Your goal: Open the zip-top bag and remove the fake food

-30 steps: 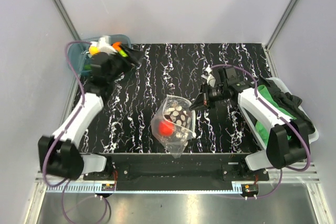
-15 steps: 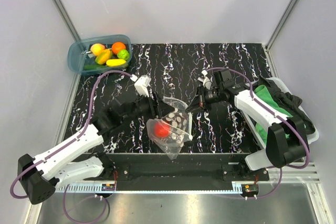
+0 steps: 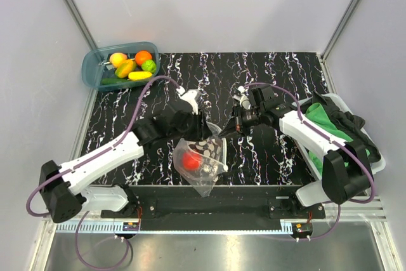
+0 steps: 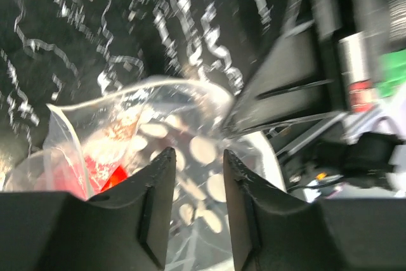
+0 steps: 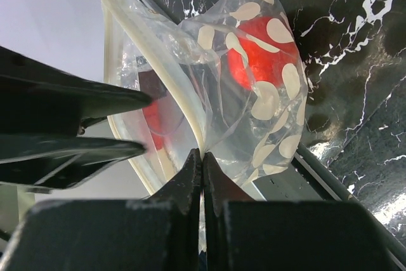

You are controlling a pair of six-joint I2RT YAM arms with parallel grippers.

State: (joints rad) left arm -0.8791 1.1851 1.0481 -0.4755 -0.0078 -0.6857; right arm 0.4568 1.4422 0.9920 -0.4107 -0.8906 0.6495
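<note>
The clear zip-top bag (image 3: 204, 160) with pale dots lies near the table's front middle, its mouth held open. A red piece of fake food (image 3: 191, 160) sits inside it, also seen in the right wrist view (image 5: 257, 55). My right gripper (image 5: 203, 155) is shut on the bag's rim (image 5: 190, 125); in the top view it (image 3: 223, 129) is at the bag's far right corner. My left gripper (image 4: 198, 153) is open, its fingertips (image 4: 166, 157) just over the bag's mouth (image 4: 190, 150); in the top view it (image 3: 204, 132) is at the bag's far edge.
A blue tub (image 3: 95, 61) at the back left holds orange, yellow and green fake fruits (image 3: 143, 57). A white bin (image 3: 379, 163) with green cloth (image 3: 323, 122) and dark cloth stands at the right edge. Grey walls enclose the table.
My left arm swung from the blue tub at the back left to the bag's mouth. The right gripper kept its hold and drew the bag's rim slightly to the front and left.
</note>
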